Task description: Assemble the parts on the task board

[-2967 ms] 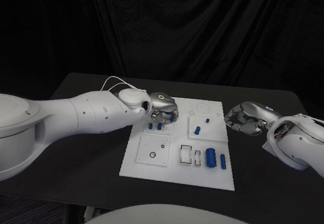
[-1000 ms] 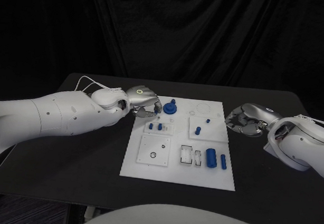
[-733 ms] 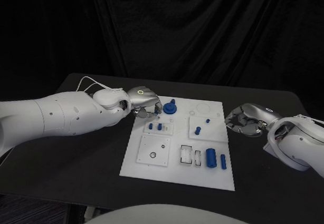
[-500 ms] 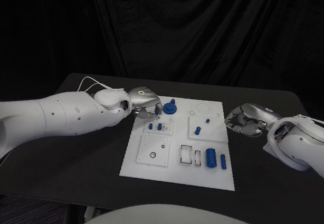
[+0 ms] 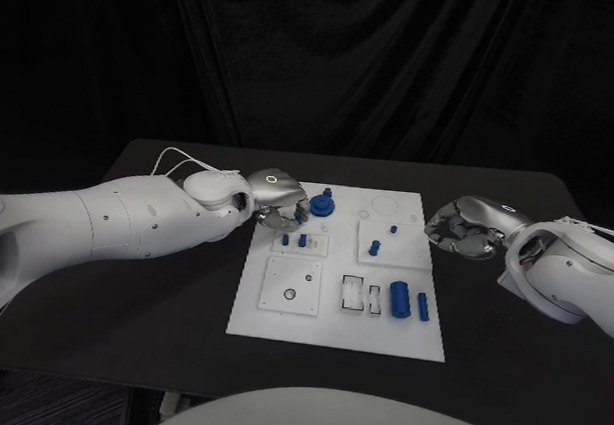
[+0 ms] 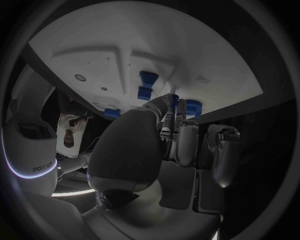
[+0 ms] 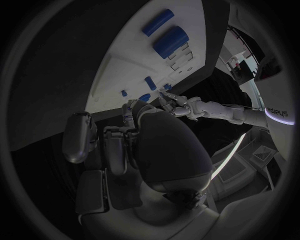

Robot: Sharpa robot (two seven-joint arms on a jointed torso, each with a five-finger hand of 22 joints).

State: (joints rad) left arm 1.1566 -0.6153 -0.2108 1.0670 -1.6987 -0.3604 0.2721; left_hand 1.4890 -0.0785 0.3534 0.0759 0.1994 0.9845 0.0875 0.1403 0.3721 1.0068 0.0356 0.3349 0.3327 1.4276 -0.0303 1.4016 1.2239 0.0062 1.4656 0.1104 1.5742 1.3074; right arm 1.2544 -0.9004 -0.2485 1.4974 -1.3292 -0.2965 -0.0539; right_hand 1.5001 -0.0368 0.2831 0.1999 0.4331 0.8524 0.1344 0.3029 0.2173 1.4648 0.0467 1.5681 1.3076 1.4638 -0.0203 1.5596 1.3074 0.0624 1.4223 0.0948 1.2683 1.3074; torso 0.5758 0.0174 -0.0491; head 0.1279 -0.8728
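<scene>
Head view: task board (image 5: 338, 331) lies mid-desk; left robot hand (image 5: 282, 202) at its far left corner, fingers touching a small blue peg beside the upright blue gear part (image 5: 323, 206), grip unclear; right robot hand (image 5: 465, 228) curled, empty, off the right edge. Left wrist view: fingers (image 6: 177, 111) meet blue part (image 6: 194, 106). Right wrist view: blue cylinders (image 7: 170, 41) lie on the board.

Three seconds ago the left hand (image 5: 279, 198) covered the board's (image 5: 287, 316) far-left corner, over the small pegs. It has since drawn back toward the board's far-left edge, and its arm has swung outward with it. A blue round part (image 5: 321, 207) with an upright stem, hidden under the hand then, now stands uncovered there, and the hand's fingers (image 5: 300, 210) sit just beside it.
</scene>
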